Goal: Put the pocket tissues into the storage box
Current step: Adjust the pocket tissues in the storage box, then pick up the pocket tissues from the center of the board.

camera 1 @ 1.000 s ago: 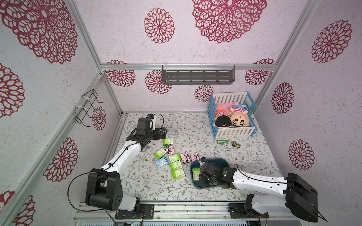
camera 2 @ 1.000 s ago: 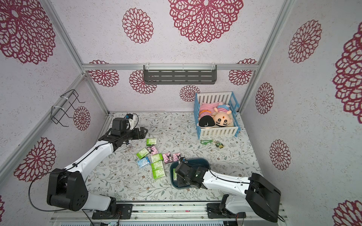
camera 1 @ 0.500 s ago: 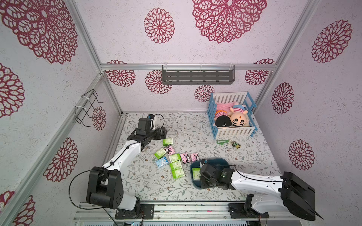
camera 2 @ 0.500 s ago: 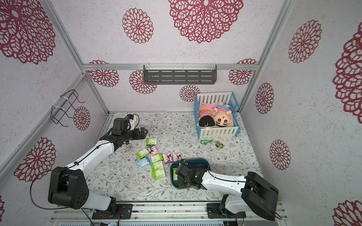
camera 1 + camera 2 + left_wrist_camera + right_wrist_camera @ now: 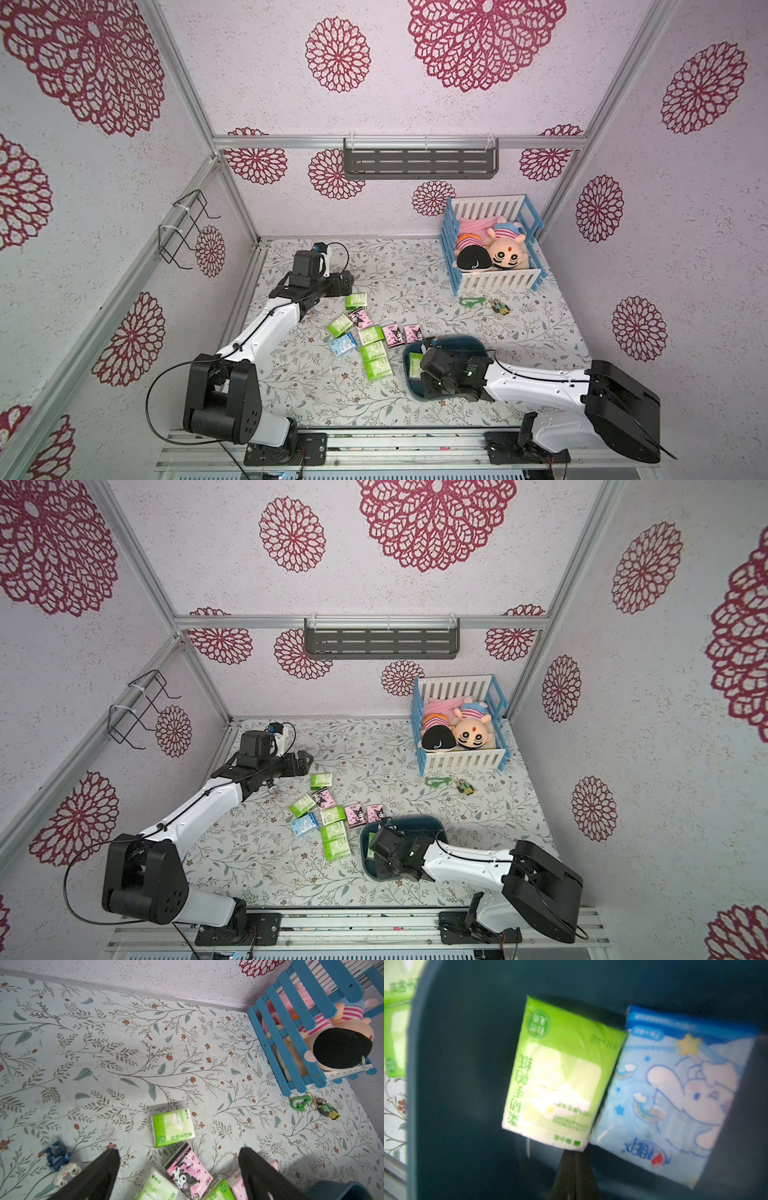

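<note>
Teal plastic of the storage box (image 5: 461, 341) is already enclosing two of the pocket tissues: a green pack (image 5: 560, 1076) and a light blue pack (image 5: 664, 1095) are lying flat on its floor, side by side with their edges touching, probably so that room is remaining for more. The right gripper (image 5: 574, 1157) is reaching low inside the box with its fingertips pressed almost together, just at the green pack's edge. Whether it is pinching the wrapper I cannot tell, but I am judging that this pack is already down. The left gripper (image 5: 178, 1151) is hanging with its jaws wide apart and empty above the far end of the loose packs (image 5: 370, 334). These are waiting in a cluster on the floral table (image 5: 415, 270) just beside the box, so this arm is seeming ready to take the next one while the right arm is occupied.
</note>
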Robot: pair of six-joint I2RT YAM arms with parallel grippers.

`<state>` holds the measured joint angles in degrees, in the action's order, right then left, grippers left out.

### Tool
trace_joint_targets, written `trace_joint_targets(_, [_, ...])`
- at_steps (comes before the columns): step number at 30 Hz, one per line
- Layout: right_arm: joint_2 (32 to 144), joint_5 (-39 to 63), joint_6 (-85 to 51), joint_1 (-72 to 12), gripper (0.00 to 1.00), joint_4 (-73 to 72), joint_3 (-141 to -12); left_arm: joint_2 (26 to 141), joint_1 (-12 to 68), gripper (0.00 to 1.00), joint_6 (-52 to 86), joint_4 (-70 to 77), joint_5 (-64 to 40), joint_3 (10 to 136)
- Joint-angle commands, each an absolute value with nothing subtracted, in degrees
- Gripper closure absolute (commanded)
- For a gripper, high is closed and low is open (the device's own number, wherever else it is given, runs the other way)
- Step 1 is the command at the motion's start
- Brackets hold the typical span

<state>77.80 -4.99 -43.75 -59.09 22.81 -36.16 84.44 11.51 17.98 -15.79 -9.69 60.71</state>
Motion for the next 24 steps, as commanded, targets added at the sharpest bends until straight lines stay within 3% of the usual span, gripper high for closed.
trace_joint_targets(1, [76.97,-7.6,-43.58,-58.79,0.82,23.22,-39.04,84.71,11.75,0.03,17.29,-16.18,-9.59,61.01])
trace_joint_targets(4, [76.04,-8.53,-42.45,-58.82,0.65,24.49,-40.63,84.81,11.71,0.03,17.4,-16.33,-9.76,61.14])
trace_joint_targets(6, [75.32,-9.5,-41.37,-58.8,0.6,25.26,-41.91,84.77,11.77,0.03,17.48,-16.42,-9.88,61.25])
trace_joint_targets(17, [71.08,-12.13,-36.99,-55.98,0.55,24.08,-47.11,84.15,11.7,0.03,17.43,-16.8,-10.02,61.94])
trace_joint_targets(24, [80.84,-8.09,-34.04,-51.34,0.46,18.47,-53.96,83.72,11.63,0.03,17.57,-17.3,-9.24,62.31])
